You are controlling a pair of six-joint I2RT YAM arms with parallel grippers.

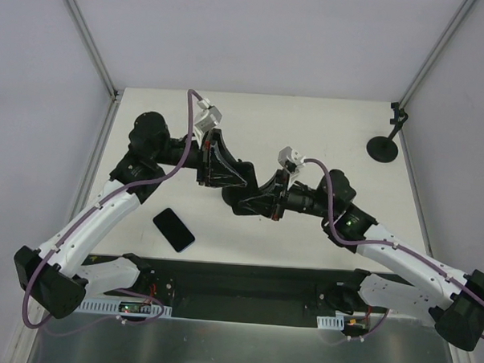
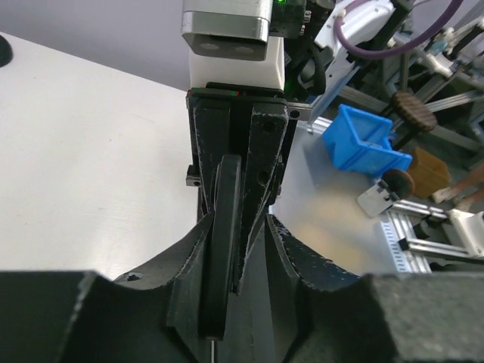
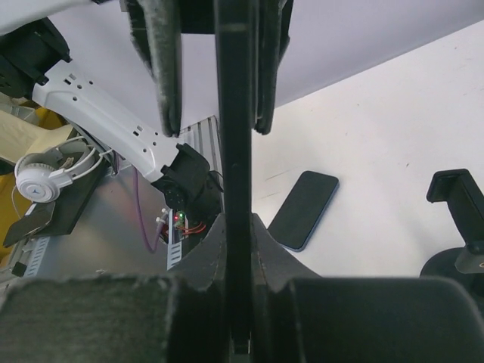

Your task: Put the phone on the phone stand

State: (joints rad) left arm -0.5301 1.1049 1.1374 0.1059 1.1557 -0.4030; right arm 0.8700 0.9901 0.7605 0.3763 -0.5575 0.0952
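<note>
Plainly, the glossy, round-cornered phone (image 1: 174, 229) lies flat on the table (image 1: 325, 129).

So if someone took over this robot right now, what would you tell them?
Left gripper and right gripper: tips meeting mid-table, a phone held between them; left nearly shut, right shut.
Other phone: lying flat on the table, near left, not gripped.
Phone stand: far right corner, nothing on it.
Done: a phone picked up, now being handed over.
Left: finish handing over the phone, set it on the stand.

Blue bin (image 2: 363, 144) beyond white table (image 2: 91, 166) (left wrist view) — white headphones (image 3: 34, 181) (right wrist view).
</note>
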